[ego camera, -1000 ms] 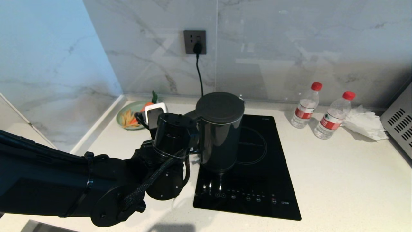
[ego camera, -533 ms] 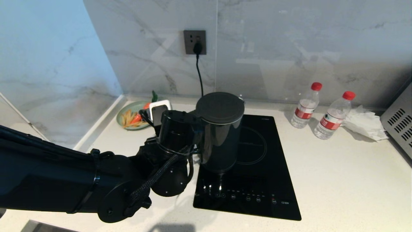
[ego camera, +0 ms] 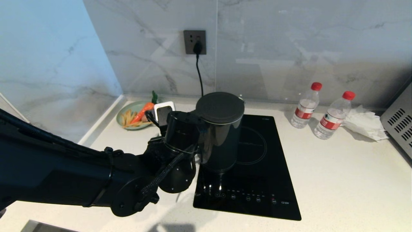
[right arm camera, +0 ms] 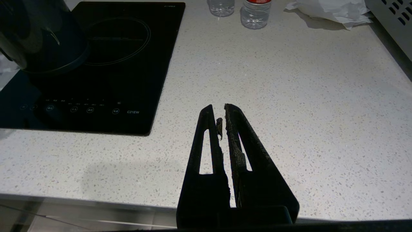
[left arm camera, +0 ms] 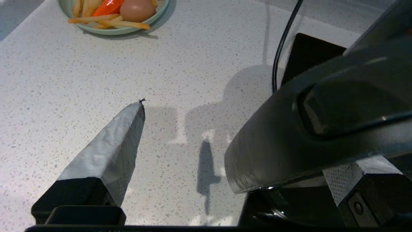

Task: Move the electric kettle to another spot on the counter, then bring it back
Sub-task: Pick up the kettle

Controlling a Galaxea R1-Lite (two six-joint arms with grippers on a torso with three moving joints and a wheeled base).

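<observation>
My left claw (left arm camera: 238,151) is spread wide, straddling the electric kettle (ego camera: 220,130) handle, nothing clamped. Kettle stands on the black cooktop (ego camera: 257,167) just beyond the fingers (left arm camera: 109,151). White speckled tabletop (ego camera: 338,180) underneath, marble walls behind. The left wrist view shows the egg (left arm camera: 137,9) best. Right claw (right arm camera: 222,120) pressed together, idle over tabletop.

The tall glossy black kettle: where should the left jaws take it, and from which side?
Probably by the loop handle of the tall glossy black kettle, from its left: the handle projects toward the left gripper, whose open jaws already straddle it.
</observation>
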